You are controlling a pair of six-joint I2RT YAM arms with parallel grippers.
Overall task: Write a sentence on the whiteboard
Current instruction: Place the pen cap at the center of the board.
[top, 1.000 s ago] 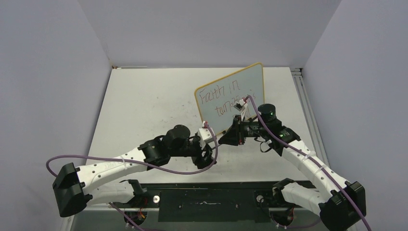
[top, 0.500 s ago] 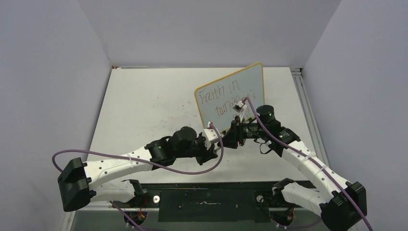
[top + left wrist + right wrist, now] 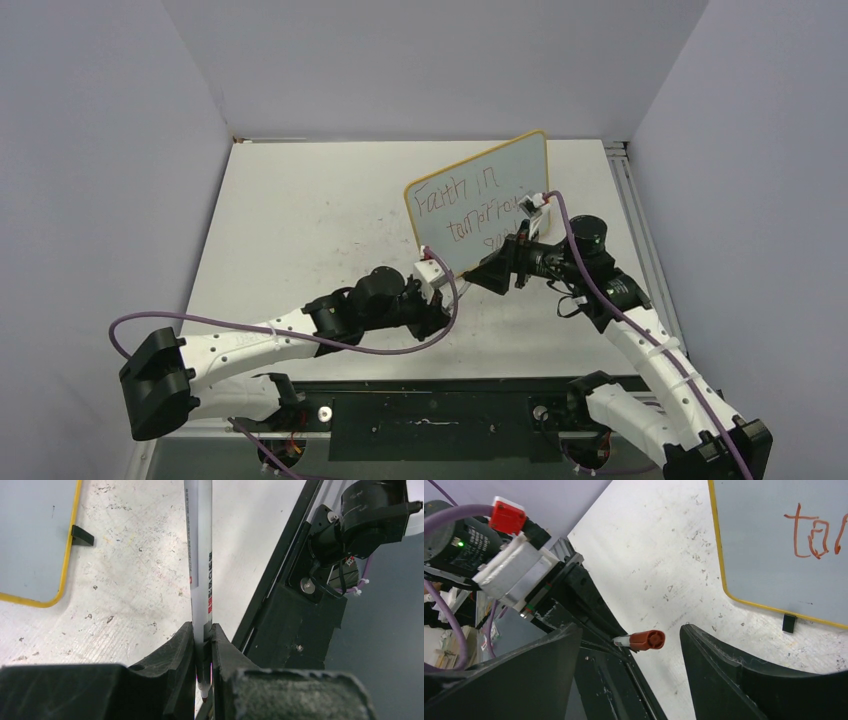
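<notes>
The whiteboard stands tilted at the table's back centre, with its yellow frame and a black foot. The reddish sentence reads "Faith in tomorrow" with a few letters below; the right wrist view shows only "ta". My left gripper is shut on the white marker, tip pointing back toward the wrist. The marker's red end hangs between the wide-apart jaws of my open right gripper, touching neither finger. Both grippers meet just below the board's lower left corner.
The black base plate runs along the near table edge under both arms. A metal rail lines the table's right side. Grey walls close in the left, back and right. Purple cables loop from both wrists.
My left gripper closed on the marker near its tip. My right gripper let the marker go, opened wide and drew back to the right, uncovering more of the writing.
</notes>
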